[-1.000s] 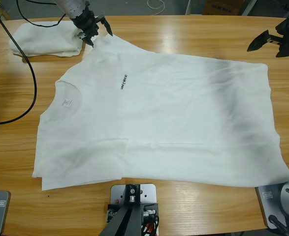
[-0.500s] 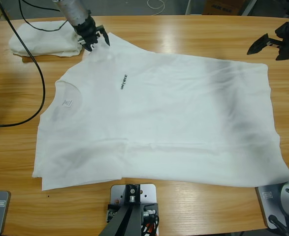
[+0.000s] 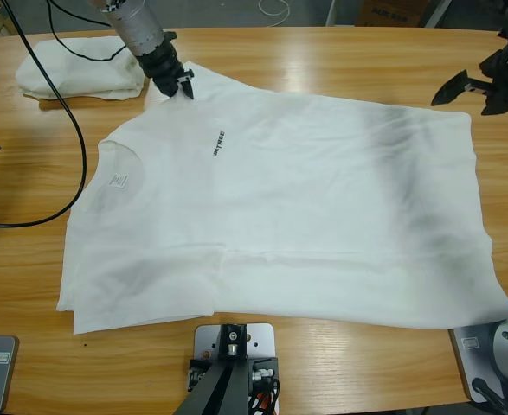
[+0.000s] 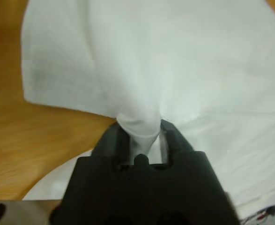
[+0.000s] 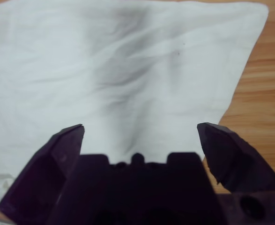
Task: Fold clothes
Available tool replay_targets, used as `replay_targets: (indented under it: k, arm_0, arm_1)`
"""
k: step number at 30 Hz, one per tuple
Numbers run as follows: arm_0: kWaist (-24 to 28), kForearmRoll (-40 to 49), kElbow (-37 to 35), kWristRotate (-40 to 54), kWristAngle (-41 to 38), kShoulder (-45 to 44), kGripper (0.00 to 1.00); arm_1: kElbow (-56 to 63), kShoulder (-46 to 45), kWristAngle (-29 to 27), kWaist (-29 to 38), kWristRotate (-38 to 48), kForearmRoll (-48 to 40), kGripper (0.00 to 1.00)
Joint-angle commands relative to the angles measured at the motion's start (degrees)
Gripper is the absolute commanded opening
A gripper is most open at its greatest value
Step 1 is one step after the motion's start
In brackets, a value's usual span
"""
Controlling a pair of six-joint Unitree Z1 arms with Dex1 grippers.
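- A folded white T-shirt [image 3: 79, 69] lies on the wooden desk [image 3: 340, 60], just to the left of the left gripper [image 3: 177, 82] and apart from it; a black cable [image 3: 63, 112] runs across it and loops over the bare wood.
- The left gripper comes in from the upper left, and in its wrist view [image 4: 139, 136] the fingers [image 4: 174, 136] are narrow, pinched on a bunched fold of white cloth at the sleeve of the spread T-shirt [image 3: 305, 216].
- From that pinch the spread T-shirt stretches away to the right and downward, lying flat, collar [image 3: 115, 160] to the left and hem to the right.
- Its cloth is plain white and soft, with small black lettering [image 3: 217, 144] on the chest, a small label inside the collar, faint creases and a grey shadow across the right half.
- The right gripper [image 3: 472, 86] hangs above the desk past the shirt's upper right corner, touching nothing.
- In its own view [image 5: 139, 133] the fingers [image 5: 221, 145] stand wide apart, with the shirt's hem end spread beyond them.
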Motion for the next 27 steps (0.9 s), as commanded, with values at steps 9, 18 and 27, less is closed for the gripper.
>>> replay_targets:
  k: [9,18,27]
  arm_0:
    - [0.09,8.19,-31.95,6.97,-0.23,5.06,0.000]
    - [0.00,3.76,-33.93,7.67,-6.14,5.13,0.000]
    - [-0.09,4.52,-33.88,7.69,-6.33,4.55,0.000]
  arm_1:
    - [6.72,-0.50,0.21,-0.62,-0.53,-2.23,1.000]
    - [7.55,2.08,8.97,-11.47,-0.74,-8.08,1.000]
    - [10.08,14.95,23.87,-25.22,-2.57,-21.64,0.941]
